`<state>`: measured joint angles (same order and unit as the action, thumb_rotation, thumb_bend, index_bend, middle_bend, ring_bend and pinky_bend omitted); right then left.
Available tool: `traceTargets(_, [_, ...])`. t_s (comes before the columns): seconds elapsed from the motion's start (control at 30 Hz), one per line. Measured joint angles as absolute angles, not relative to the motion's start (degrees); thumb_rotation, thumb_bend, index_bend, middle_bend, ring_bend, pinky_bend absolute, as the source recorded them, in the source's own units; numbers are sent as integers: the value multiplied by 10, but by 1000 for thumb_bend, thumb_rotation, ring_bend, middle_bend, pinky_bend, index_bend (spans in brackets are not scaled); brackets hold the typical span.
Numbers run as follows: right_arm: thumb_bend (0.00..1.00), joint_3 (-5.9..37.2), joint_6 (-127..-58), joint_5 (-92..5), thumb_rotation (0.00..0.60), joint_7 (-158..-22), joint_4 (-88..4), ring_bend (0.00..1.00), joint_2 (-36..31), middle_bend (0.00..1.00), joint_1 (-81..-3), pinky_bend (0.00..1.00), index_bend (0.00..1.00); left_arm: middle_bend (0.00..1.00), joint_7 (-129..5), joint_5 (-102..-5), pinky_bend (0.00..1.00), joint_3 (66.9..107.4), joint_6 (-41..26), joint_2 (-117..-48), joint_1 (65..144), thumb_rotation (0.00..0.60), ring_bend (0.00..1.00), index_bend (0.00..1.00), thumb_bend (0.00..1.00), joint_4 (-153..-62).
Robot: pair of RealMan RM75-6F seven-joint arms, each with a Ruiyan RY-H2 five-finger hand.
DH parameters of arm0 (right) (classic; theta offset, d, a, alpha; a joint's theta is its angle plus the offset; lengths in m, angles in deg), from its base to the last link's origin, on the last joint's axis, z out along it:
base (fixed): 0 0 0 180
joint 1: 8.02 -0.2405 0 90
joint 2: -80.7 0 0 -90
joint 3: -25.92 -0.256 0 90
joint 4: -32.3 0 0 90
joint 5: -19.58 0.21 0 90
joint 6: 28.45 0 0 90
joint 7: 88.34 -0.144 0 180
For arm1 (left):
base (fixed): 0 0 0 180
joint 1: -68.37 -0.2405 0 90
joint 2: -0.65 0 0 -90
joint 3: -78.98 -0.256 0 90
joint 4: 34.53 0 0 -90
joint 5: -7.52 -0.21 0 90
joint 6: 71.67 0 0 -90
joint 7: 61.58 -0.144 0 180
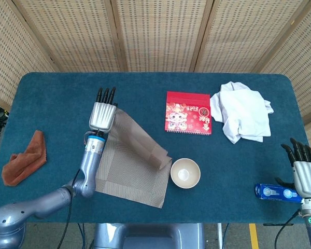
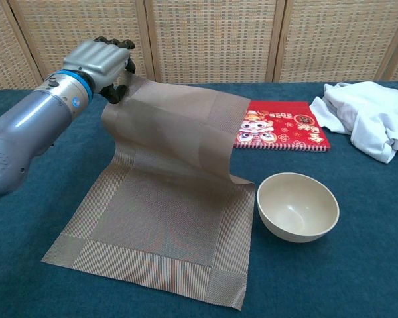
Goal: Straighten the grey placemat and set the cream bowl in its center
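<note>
My left hand (image 1: 102, 110) (image 2: 105, 63) grips a far corner of the grey placemat (image 1: 129, 161) (image 2: 152, 225) and holds it up above the table. The mat's near part lies flat, while its far part hangs lifted in a sheet. The cream bowl (image 1: 185, 173) (image 2: 297, 206) stands upright and empty just right of the mat's right edge. My right hand (image 1: 302, 168) hovers at the table's right front corner with fingers apart, holding nothing; the chest view does not show it.
A red booklet (image 1: 188, 112) (image 2: 278, 124) lies behind the bowl, partly hidden in the chest view by the lifted mat. A white cloth (image 1: 242, 111) (image 2: 371, 118) is bunched at the back right. A brown rag (image 1: 25, 158) lies far left. A blue packet (image 1: 277, 192) lies beside my right hand.
</note>
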<state>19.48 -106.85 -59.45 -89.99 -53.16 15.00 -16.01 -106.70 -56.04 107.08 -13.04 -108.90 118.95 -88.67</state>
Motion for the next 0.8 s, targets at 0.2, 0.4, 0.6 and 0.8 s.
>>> traceTargets(0.2, [266, 190, -1068, -587, 600, -898, -528, 0, 149, 0, -161, 0, 157, 0, -1071, -553, 0, 1067, -126, -1112, 1222, 600, 0, 509, 559, -816])
traceTargets(0.4, [267, 191, -1069, -588, 600, -897, -529, 0, 148, 0, -160, 0, 157, 0, -1070, -547, 0, 1053, -118, -1120, 1237, 600, 0, 16, 267, -787])
traceTargets(0.6, [267, 192, -1074, -594, 600, -898, -531, 0, 149, 0, -159, 0, 157, 0, -1050, -549, 0, 1044, -98, -1099, 1223, 600, 0, 0, 237, -822])
traceTargets(0.8, [266, 196, -1077, -603, 600, -900, -532, 0, 149, 0, -159, 0, 158, 0, -1033, -555, 0, 1031, -74, -1062, 1194, 600, 0, 0, 238, -892])
